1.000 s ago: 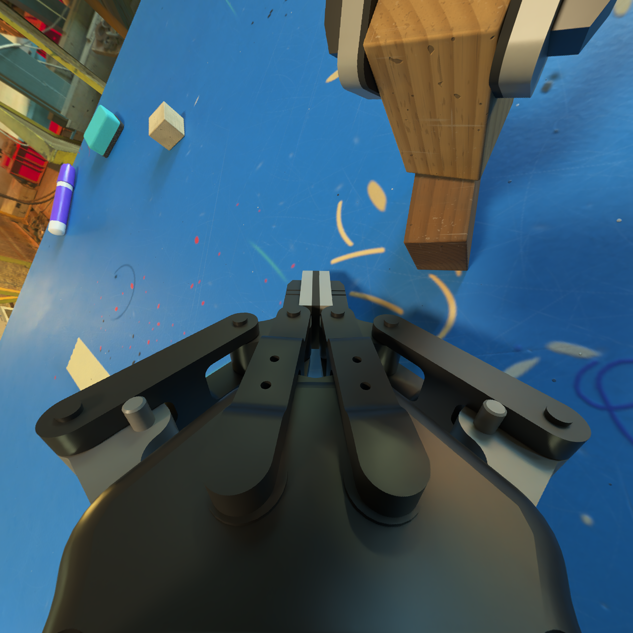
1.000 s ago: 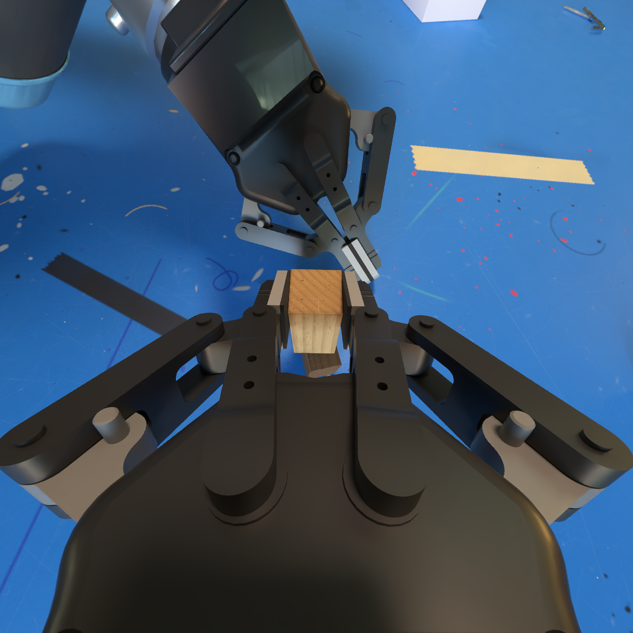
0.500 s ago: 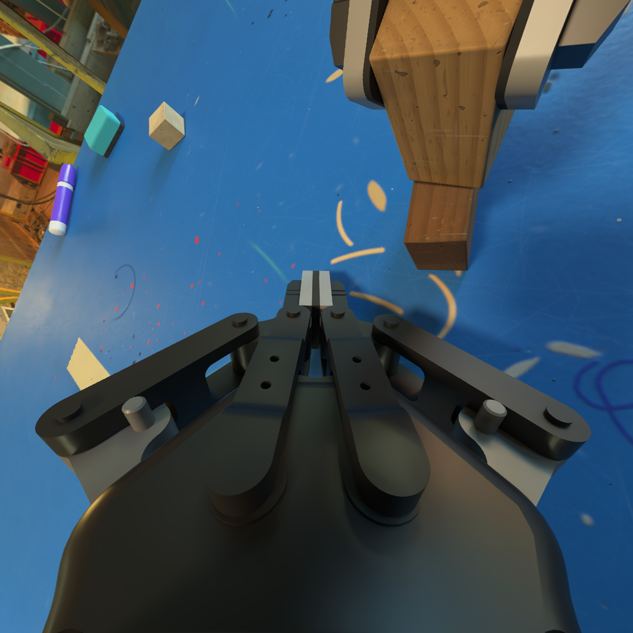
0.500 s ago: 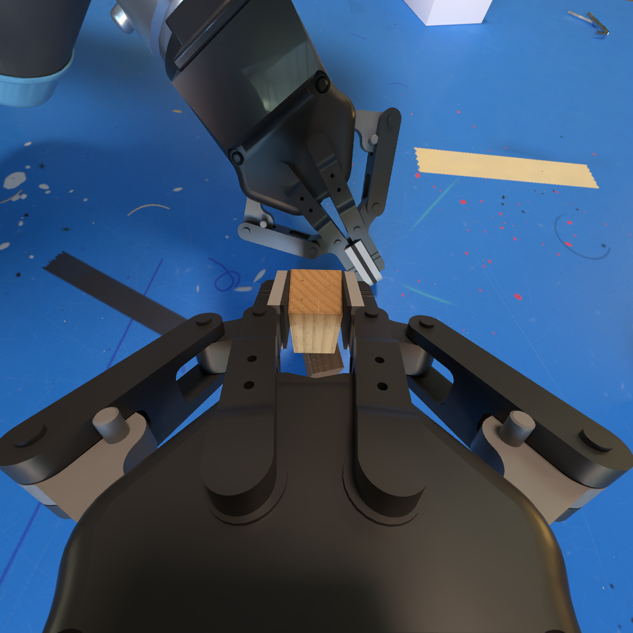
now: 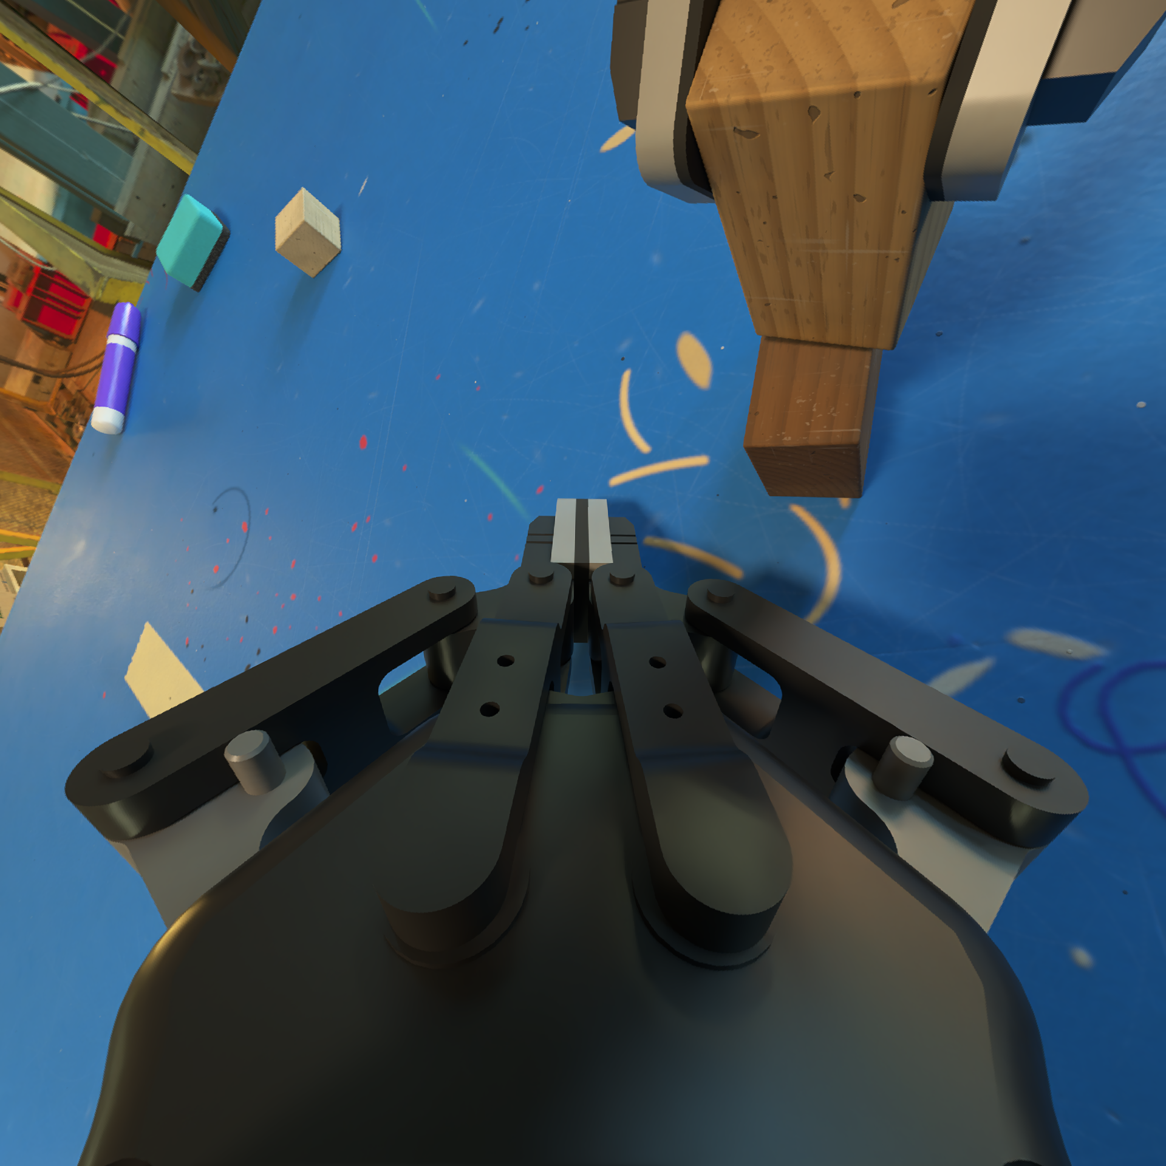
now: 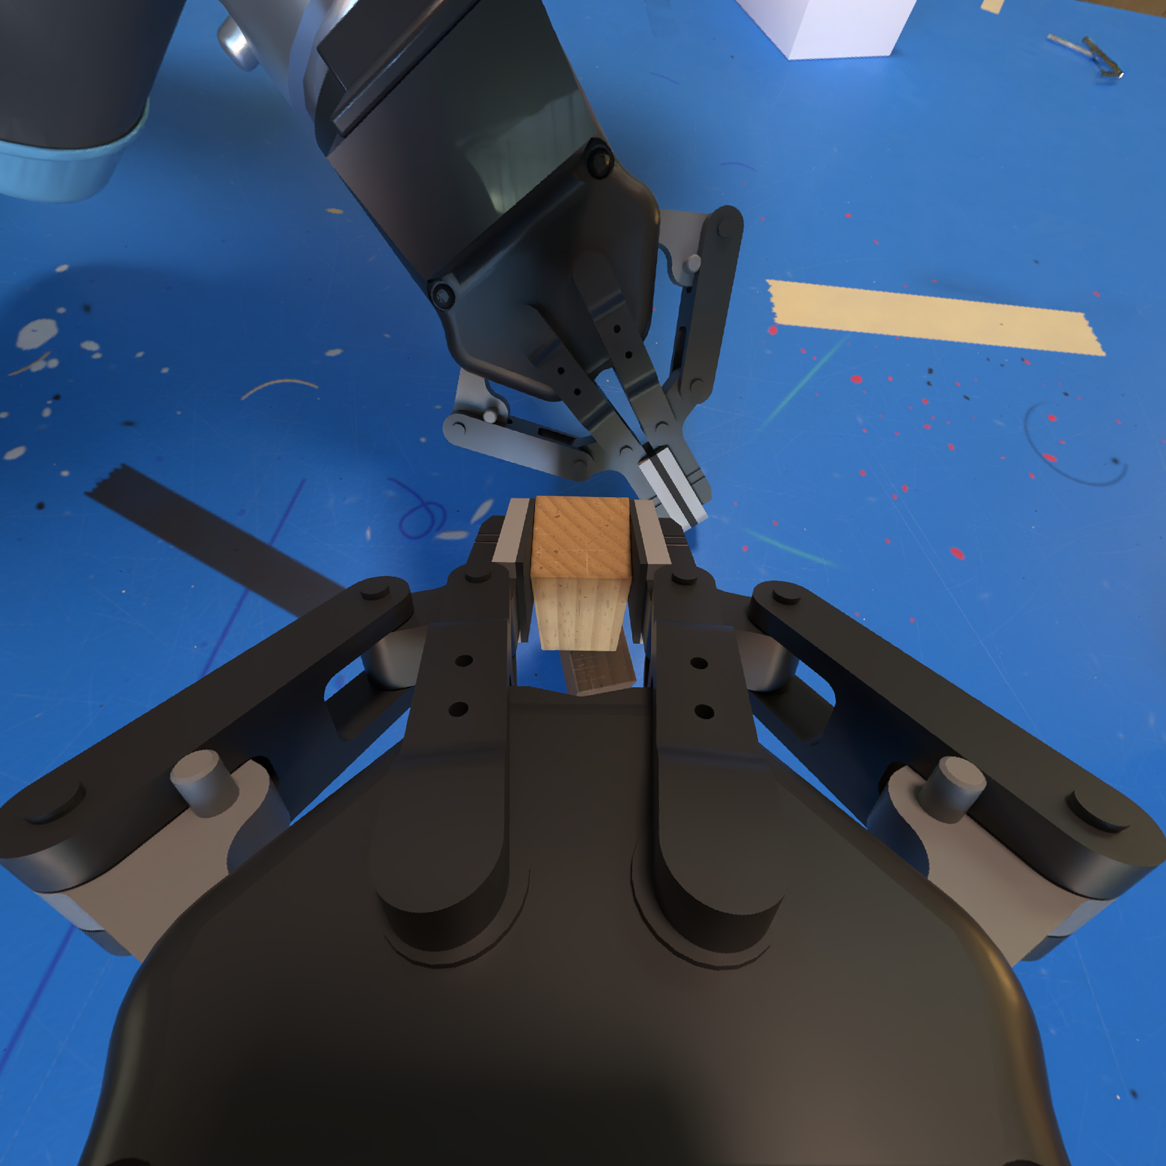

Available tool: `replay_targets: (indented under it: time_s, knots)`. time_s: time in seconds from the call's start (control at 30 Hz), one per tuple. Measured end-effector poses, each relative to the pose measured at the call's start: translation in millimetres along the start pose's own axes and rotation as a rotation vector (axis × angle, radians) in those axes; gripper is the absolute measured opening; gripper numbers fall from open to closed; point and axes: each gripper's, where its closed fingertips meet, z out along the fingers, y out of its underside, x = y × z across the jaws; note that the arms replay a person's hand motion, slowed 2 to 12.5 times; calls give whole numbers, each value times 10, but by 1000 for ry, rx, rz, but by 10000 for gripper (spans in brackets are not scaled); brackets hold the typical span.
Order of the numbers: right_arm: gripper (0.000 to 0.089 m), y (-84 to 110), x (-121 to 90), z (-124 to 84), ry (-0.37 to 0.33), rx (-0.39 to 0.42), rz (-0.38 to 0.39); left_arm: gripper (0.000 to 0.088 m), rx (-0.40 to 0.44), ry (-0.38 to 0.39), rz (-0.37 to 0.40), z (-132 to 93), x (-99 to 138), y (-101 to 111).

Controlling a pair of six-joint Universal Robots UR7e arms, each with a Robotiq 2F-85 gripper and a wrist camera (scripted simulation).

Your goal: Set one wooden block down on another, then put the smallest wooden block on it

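My right gripper [image 6: 581, 536] is shut on a light wooden block [image 6: 581, 536] and holds it upright over a darker wooden block [image 6: 596, 672] standing on the blue table. In the left wrist view the light block [image 5: 820, 240] meets the top of the dark block [image 5: 811, 410]; I cannot tell whether they touch. The smallest block, a pale cube [image 5: 308, 232], lies far off at the upper left. My left gripper [image 5: 580, 530] is shut and empty, just beside the stack, and also shows in the right wrist view [image 6: 672, 482].
A teal eraser [image 5: 189, 243] and a purple marker [image 5: 117, 369] lie near the table's edge beside the pale cube. A white box [image 6: 833, 25], a tan tape strip [image 6: 934, 315] and a black tape strip [image 6: 208, 542] are on the table.
My right gripper has lowered slightly with the light block, which now covers more of the dark block. The left gripper has not moved.
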Motion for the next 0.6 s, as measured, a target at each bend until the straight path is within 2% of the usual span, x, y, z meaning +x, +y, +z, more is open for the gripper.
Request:
replay_targets:
  time_s: [0.6]
  knots:
    - [248, 16, -8, 8, -8, -1, -2, 0, 0, 0, 0, 0, 0, 0]
